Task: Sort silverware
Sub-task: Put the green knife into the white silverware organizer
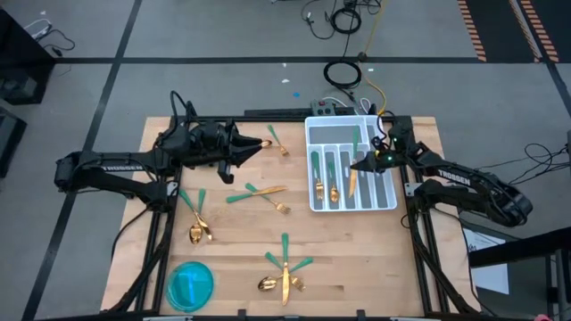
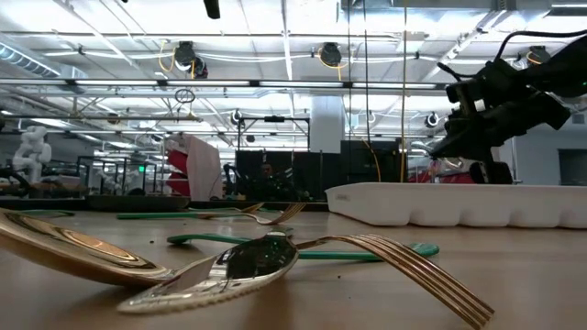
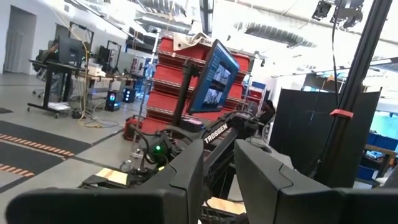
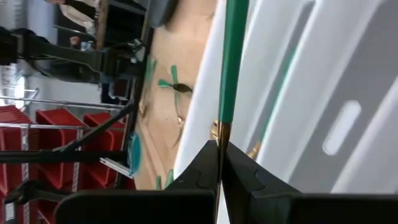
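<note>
A: My right tool (image 1: 364, 163) pinches a knife (image 1: 353, 169) over the tray (image 1: 385, 203); the left tool (image 1: 230, 159) idles half-open

B: Released tilted, I think it bridges a divider; other silverware (image 1: 284, 272) waits on the bench (image 1: 375, 259)

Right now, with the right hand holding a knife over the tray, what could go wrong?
The right hand pinches the knife near its middle, so it may swing or slip. The tray slots are narrow and partly filled; it could land crossways or with the wrong pieces. Pieces near the front edge lie crossed, so later picks may drag a neighbour.
</note>
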Controlling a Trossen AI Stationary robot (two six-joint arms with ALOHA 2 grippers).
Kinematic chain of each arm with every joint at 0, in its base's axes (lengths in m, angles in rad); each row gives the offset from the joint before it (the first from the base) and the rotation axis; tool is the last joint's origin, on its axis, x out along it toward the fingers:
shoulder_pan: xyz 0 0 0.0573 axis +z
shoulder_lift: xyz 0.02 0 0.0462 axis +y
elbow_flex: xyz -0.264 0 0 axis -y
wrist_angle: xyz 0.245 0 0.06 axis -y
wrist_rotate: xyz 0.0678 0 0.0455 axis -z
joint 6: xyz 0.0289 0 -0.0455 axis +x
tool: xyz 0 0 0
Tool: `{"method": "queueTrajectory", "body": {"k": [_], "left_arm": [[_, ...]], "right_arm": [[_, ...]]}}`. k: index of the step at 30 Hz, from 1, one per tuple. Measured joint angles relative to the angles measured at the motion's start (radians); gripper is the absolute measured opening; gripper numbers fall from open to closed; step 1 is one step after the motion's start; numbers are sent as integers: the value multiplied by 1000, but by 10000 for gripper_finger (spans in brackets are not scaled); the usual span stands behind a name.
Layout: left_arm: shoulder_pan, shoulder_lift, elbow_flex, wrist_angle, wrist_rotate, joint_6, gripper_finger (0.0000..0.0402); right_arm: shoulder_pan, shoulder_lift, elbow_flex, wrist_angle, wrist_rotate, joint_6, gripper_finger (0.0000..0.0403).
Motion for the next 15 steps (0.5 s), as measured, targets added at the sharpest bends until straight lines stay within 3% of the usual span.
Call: {"method": "queueTrajectory", "body": {"k": [9,15], "left_arm": [[0,0,0,-10,0,1,97],[0,0,0,-10,0,7,97]], "right_arm": [[45,0,1,-87,88,1,0],[72,0,91,-234,172,-55,0]]}}
